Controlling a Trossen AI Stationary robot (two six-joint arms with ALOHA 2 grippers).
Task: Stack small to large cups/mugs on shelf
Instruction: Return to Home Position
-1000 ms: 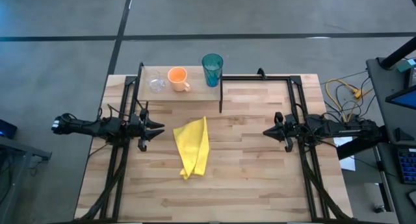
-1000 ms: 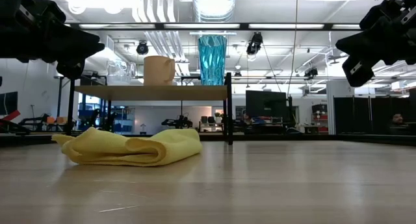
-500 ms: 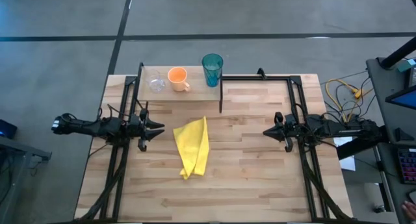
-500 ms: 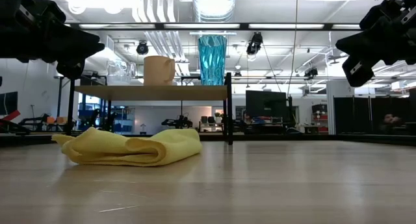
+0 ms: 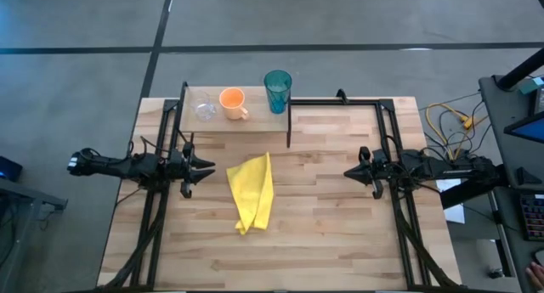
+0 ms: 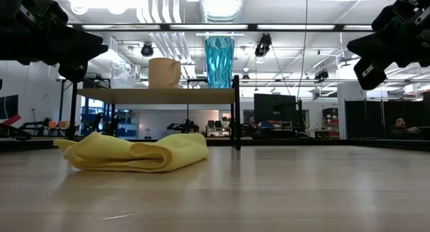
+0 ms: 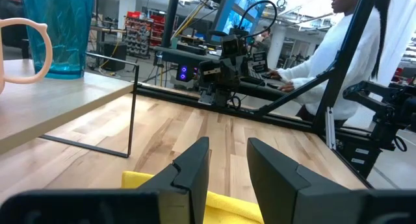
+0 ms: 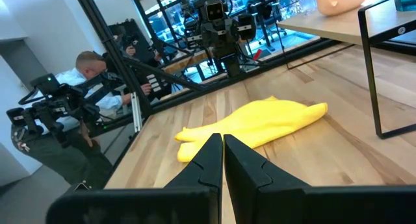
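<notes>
Three vessels line the shelf (image 5: 255,116) at the far left of the surface (image 5: 340,233).
Teal tumbler (image 5: 277,91), orange mug (image 5: 232,101) and clear glass (image 5: 205,109) stand right to left; the left tool (image 5: 210,167) hovers slightly spread and the right tool (image 5: 348,171) pressed together, at opposite sides.

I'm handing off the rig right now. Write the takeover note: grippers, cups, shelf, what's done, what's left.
Left gripper: open, empty, over the left side of the table.
Right gripper: shut, empty, over the right side.
On the shelf, in a row: clear glass, orange mug, teal tumbler, all upright, small to large.
Yellow cloth lies on the table beside the shelf.
Done: all three placed in order.
Left: likely only parking the arms.
</notes>
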